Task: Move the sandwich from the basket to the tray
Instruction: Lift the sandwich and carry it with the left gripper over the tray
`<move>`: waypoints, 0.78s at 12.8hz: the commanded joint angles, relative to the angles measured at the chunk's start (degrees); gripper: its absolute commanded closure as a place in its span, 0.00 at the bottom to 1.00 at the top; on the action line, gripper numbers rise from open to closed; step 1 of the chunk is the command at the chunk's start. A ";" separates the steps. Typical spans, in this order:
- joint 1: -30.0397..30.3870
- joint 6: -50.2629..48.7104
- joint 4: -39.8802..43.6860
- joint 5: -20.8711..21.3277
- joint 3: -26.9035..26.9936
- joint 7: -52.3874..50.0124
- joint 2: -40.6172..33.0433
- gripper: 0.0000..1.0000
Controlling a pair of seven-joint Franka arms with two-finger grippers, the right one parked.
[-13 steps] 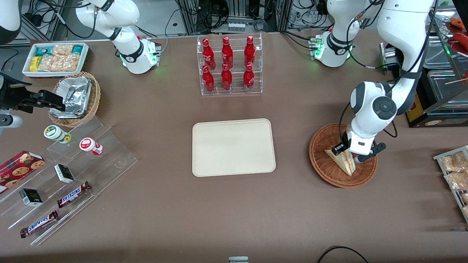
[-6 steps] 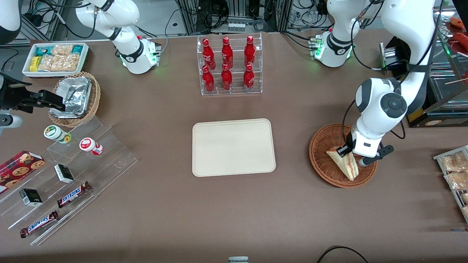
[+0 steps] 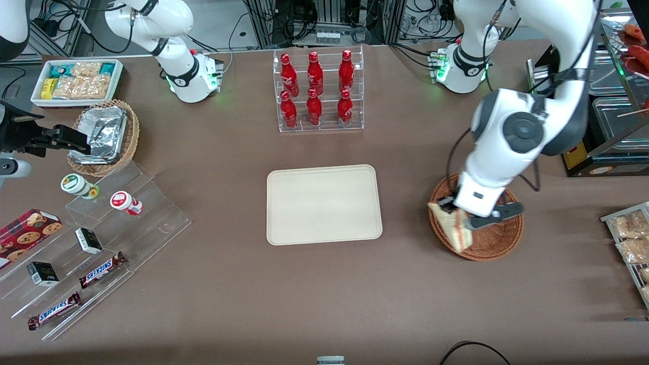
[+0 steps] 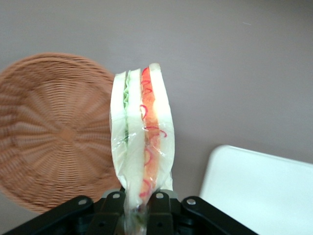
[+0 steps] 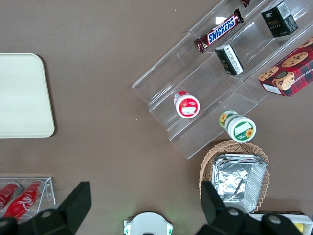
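Front: gripper right of centre, pinching sandwich above basket rim nearest tray | Left wrist: sandwich clamped upright, basket below | Next: carry level to tray, lower before releasing.

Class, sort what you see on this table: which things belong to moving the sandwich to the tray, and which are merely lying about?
Part of the job:
sandwich, clamped in the gripper above the basket's rim
basket
tray

Lying about:
rack of red bottles
foil-lined basket
bin of snack packets
Snickers bars
cookie box
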 commanded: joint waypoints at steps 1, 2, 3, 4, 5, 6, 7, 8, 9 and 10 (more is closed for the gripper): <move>-6.70 -1.60 6.05 0.31 0.55 -0.80 4.91 1.00; -9.07 -1.60 7.45 -0.04 0.55 -0.89 6.66 1.00; -10.83 -1.43 9.12 -0.04 0.55 -0.89 8.50 1.00; -12.94 -1.34 10.88 -0.13 0.55 -1.07 10.52 1.00; -15.05 -1.34 12.72 -0.04 0.55 -2.37 12.98 1.00; -17.42 -1.25 15.27 0.48 0.55 -4.39 16.48 1.00; -19.45 -1.16 17.99 0.58 0.64 -5.19 19.48 1.00; -20.86 -0.90 20.28 0.58 0.64 -5.37 22.29 1.00; -21.48 0.06 21.69 0.58 0.64 -5.37 24.32 1.00; -22.62 1.55 22.05 0.58 0.64 -5.46 25.65 1.00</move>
